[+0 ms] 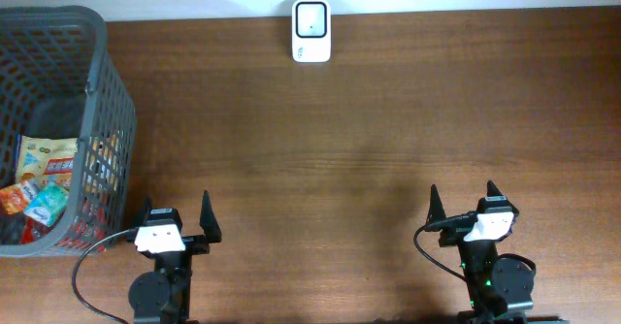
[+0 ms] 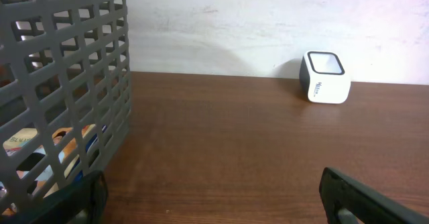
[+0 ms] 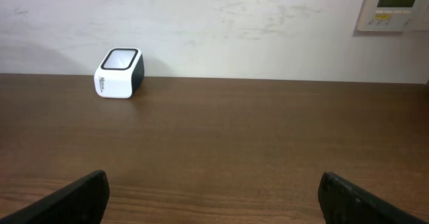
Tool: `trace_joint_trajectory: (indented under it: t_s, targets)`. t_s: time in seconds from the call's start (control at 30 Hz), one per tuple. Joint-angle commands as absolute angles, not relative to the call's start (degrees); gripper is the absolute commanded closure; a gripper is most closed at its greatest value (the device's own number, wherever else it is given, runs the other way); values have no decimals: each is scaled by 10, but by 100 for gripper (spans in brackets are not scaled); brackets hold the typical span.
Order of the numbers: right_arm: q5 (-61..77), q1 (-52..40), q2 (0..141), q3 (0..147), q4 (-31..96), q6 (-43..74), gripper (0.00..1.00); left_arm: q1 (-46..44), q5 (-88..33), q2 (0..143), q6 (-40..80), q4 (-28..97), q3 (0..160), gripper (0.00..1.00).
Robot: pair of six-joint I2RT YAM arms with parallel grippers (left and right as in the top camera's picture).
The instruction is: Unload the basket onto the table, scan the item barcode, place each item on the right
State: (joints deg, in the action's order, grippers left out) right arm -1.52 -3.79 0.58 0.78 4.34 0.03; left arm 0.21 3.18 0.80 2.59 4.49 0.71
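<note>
Scanner (image 1: 311, 31): one, far edge | basket (image 1: 114, 106) — one, packets (image 1: 44, 183) inside | left gripper (image 1: 177, 206), right gripper (image 1: 463, 192) — jaws spread wide, empty

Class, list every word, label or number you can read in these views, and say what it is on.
No text reads clearly.
Scanner: small logo on its side, too blurred.
Snack packets in the basket: print too small.
Wall panel: yellow label, too small.

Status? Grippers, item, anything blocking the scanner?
Open, empty: left gripper, right gripper. All snack packets in the basket, none picked. Far edge: scanner, nothing blocking it.
</note>
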Motion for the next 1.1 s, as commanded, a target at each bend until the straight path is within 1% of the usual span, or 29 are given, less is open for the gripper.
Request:
trace_joint_trajectory:
  t_s: [0.0, 1.0, 1.03, 1.07]
  targets:
    - [-20, -41, 2, 3, 46, 4, 2, 6, 23, 3, 19, 46, 5, 1]
    - [-20, -41, 2, 3, 46, 4, 2, 6, 23, 3, 19, 46, 5, 1]
    - [-20, -41, 2, 3, 46, 4, 2, 6, 20, 3, 22, 44, 5, 1]
    - [-20, -41, 2, 3, 46, 4, 2, 6, -7, 3, 37, 31, 5, 1]
